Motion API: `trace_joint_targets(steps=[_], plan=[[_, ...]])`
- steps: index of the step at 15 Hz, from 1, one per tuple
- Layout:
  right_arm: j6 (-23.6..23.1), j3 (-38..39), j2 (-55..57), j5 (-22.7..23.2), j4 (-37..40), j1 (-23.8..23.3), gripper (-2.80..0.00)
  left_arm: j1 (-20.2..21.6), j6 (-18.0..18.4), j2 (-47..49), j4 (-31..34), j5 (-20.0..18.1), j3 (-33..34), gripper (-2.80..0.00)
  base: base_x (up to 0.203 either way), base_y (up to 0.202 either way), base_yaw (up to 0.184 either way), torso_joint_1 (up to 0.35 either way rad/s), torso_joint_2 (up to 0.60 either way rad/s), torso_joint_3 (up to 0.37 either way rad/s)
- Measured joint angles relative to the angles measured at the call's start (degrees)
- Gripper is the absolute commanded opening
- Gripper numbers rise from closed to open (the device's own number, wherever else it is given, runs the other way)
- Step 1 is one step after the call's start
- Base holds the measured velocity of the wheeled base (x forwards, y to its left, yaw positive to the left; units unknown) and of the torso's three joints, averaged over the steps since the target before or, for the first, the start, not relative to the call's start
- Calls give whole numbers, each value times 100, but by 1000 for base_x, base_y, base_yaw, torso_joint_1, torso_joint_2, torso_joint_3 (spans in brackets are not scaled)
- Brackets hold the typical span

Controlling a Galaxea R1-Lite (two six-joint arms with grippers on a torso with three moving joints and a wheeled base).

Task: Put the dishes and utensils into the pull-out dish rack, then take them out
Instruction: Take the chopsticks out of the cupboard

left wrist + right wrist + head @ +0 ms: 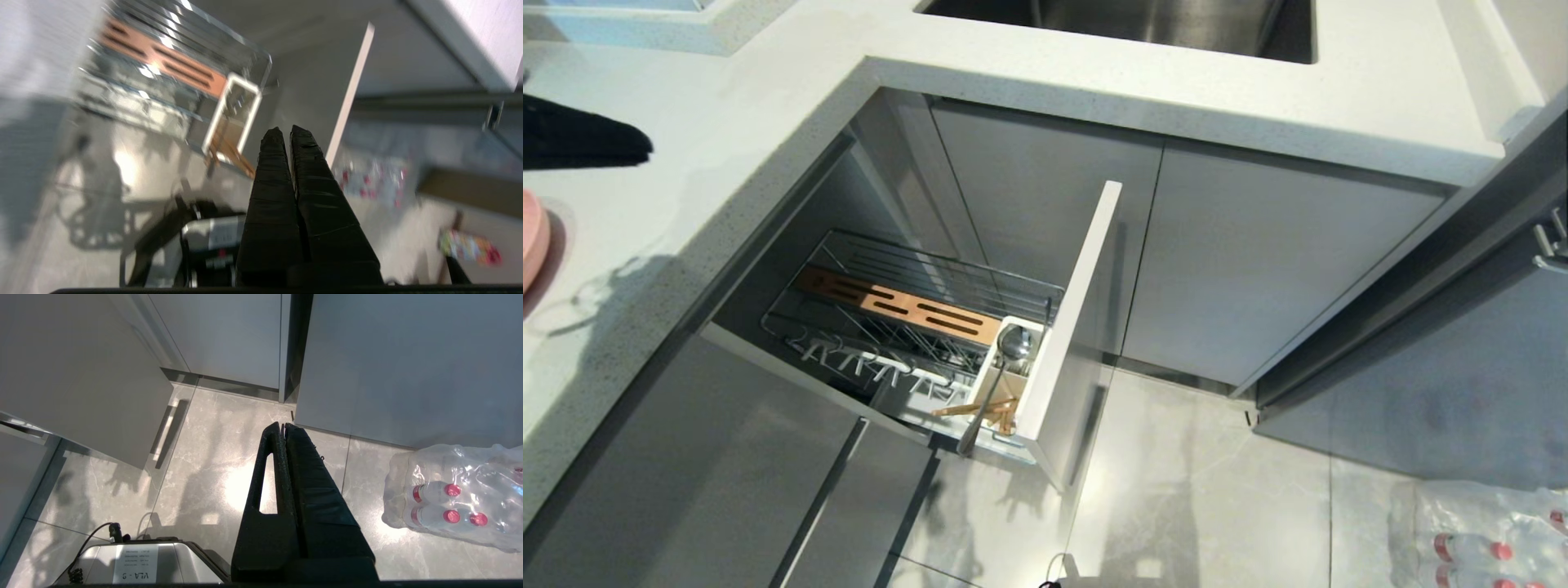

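At the left edge of the table (686, 212), the salmon-pink plate (531, 237) shows only as a sliver against the head view's border; the blue-grey bowl is not in view. A dark shape at the far left over the table is part of the left arm.

The left gripper (286, 132) has its fingers (269, 171) clenched together on nothing, hanging above the table with the pull-out dish rack (915, 318) ahead of and below the tips.

In the rack, the wooden slotted insert (898, 306) runs along the chrome basket. At the front end, just behind the tall front panel (1066, 327), sits the white cutlery holder (1005, 376). The spoon (996, 376) lies in it, bowl toward the rack's back and long handle sticking out past the holder's near edge toward the floor. The chopsticks (976, 406) lie across the holder's near end, roughly crosswise to the spoon handle.

By my reading the utensils are loaded and the plate is next, off to the left, so the left arm is the nearer one.

The right gripper (282, 426) hangs parked over the floor tiles, fingers (302, 465) pressed together and empty, beside a wrapped pack of water bottles (449, 498).
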Motion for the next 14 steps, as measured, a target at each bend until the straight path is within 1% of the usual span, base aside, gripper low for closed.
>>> trace_joint_targets(steps=[2, 4, 5, 8, 10, 12, 14], plan=[[0, 0, 0, 0, 2, 0, -280, -438, 10, 319, 6, 9, 221, -280, 0, 0, 0, 0, 0, 0], [0, 0, 0, 0, 0, 0, -280, -766, 39, 651, 2, 72, 434, -280, 0, 0, 0, 0, 0, 0], [0, 0, 0, 0, 0, 0, -280, -909, 97, 810, 2, 168, 542, -280, 0, 0, 0, 0, 0, 0], [-2, 0, 0, 0, 2, 0, -280, -1236, 162, 1277, 87, 685, 706, -280, 0, 0, 0, 0, 0, 0], [0, 0, 0, 0, 0, 0, -280, -1416, 168, 1603, 450, 1045, 690, -280, 0, 0, 0, 0, 0, 0], [0, 0, 0, 0, 0, 0, -280, -1591, 165, 1955, 709, 1211, 648, -280, 0, 0, 0, 0, 0, 0], [-2, 0, 0, 0, 0, 2, -280, -1802, 170, 2256, 630, 1256, 603, -280, 0, 0, 0, 0, 0, 0]])
